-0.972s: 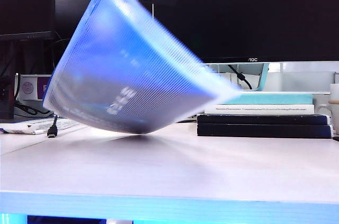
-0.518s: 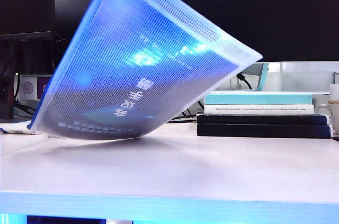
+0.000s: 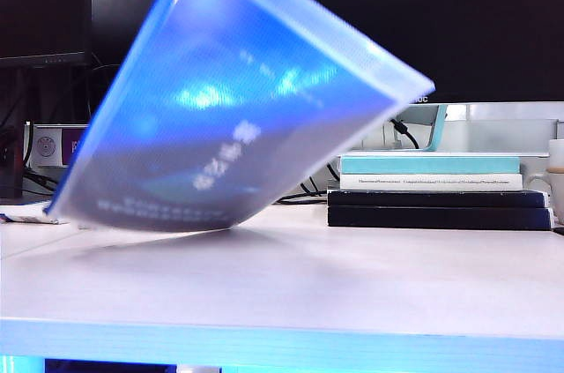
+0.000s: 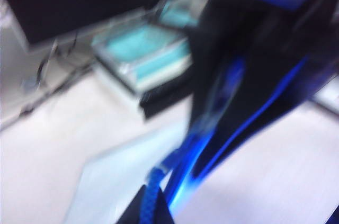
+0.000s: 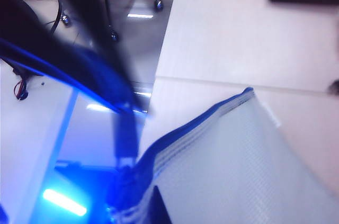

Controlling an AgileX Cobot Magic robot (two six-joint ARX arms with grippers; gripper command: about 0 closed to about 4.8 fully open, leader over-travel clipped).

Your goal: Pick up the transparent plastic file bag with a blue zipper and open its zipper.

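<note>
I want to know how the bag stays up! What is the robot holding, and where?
The file bag, by its blue zipper edge: left gripper on that edge, right gripper shut at the zipper's end.

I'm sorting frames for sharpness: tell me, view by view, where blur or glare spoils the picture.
Exterior view: the lifted file bag is motion-smeared with bluish glare patches; the stacked books stay sharp. Left wrist view: everything is blurred, the zipper's blue cord included. Right wrist view: soft, with floor glare beside the table.
</note>
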